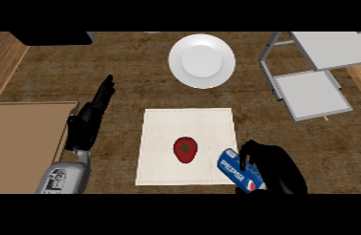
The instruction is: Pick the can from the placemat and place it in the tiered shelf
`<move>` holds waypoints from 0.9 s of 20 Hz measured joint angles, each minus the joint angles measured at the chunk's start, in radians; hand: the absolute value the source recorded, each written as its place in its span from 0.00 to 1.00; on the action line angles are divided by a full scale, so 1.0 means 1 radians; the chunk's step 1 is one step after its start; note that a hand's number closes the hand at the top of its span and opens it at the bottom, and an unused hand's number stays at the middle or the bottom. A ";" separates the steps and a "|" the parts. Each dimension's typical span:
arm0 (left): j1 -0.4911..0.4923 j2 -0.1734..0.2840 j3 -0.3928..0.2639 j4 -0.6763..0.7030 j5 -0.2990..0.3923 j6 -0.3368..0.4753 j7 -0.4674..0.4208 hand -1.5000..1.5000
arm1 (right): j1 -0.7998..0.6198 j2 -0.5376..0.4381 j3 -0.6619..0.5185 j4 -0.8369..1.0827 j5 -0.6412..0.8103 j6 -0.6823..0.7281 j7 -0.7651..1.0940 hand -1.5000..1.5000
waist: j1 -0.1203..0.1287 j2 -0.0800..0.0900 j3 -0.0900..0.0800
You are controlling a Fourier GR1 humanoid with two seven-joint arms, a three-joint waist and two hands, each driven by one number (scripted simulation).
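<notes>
The right hand (276, 166) curls round a blue cylindrical can (238, 172), tilted at the near right corner of the pale cloth mat (185, 122). A red strawberry (185, 149) lies on the mat. The left hand (95, 112) rests at the left, fingers straight. The grey metal shelf (310, 93) stands far right, beside a round white plate (202, 61).

The slim black left hand (90, 115) joins a glossy grey forearm (65, 177) marked with dark panel recesses. The bulkier black right hand (276, 168) looks smooth and rounded.
</notes>
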 measured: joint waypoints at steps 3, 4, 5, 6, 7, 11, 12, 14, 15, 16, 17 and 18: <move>-0.004 0.004 0.008 0.003 0.006 -0.005 -0.003 0.50 | 0.087 0.011 -0.021 -0.100 -0.051 -0.050 -0.028 1.00 | 0.002 0.002 0.001; 0.004 0.001 0.005 -0.004 0.008 -0.007 -0.004 0.50 | 0.107 0.021 -0.036 -0.134 -0.083 -0.060 -0.037 1.00 | 0.003 0.002 0.001; 0.007 0.003 0.005 -0.009 0.006 -0.006 -0.003 0.50 | 0.126 0.032 -0.046 -0.171 -0.113 -0.069 -0.044 1.00 | 0.003 0.002 0.001; 0.009 0.002 0.005 -0.010 0.003 -0.001 -0.002 0.50 | 0.149 0.039 -0.053 -0.217 -0.137 -0.077 -0.050 1.00 | 0.002 0.002 0.001; 0.003 0.001 0.003 -0.014 0.001 0.000 0.009 0.50 | 0.172 0.044 -0.056 -0.255 -0.151 -0.091 -0.060 1.00 | 0.002 0.002 0.001; -0.009 -0.012 0.000 0.005 -0.002 0.004 0.003 0.50 | 0.219 0.050 -0.079 -0.457 -0.203 -0.074 -0.013 1.00 | 0.006 0.004 0.000; -0.002 -0.013 0.000 0.009 -0.004 0.006 -0.010 0.50 | 0.232 0.049 -0.088 -0.493 -0.214 -0.070 -0.002 1.00 | 0.006 0.003 0.000; -0.017 -0.014 -0.001 0.013 -0.010 0.009 -0.006 0.50 | 0.212 0.055 -0.116 -0.512 -0.222 -0.062 0.033 1.00 | 0.007 0.004 0.000; -0.016 -0.013 0.000 0.003 -0.005 0.006 0.006 0.50 | 0.196 0.055 -0.137 -0.516 -0.224 -0.060 0.051 1.00 | 0.009 0.004 0.000; -0.013 -0.009 0.002 0.008 -0.004 0.002 0.000 0.50 | 0.185 0.051 -0.159 -0.521 -0.226 -0.058 0.067 1.00 | 0.008 0.004 0.000; -0.009 -0.004 0.005 0.004 0.002 -0.007 -0.002 0.50 | 0.160 0.049 -0.184 -0.524 -0.228 -0.056 0.088 1.00 | 0.010 0.004 -0.001; -0.006 -0.012 -0.001 0.005 -0.001 -0.003 -0.005 0.50 | 0.132 0.045 -0.205 -0.527 -0.229 -0.053 0.109 1.00 | 0.010 0.004 -0.001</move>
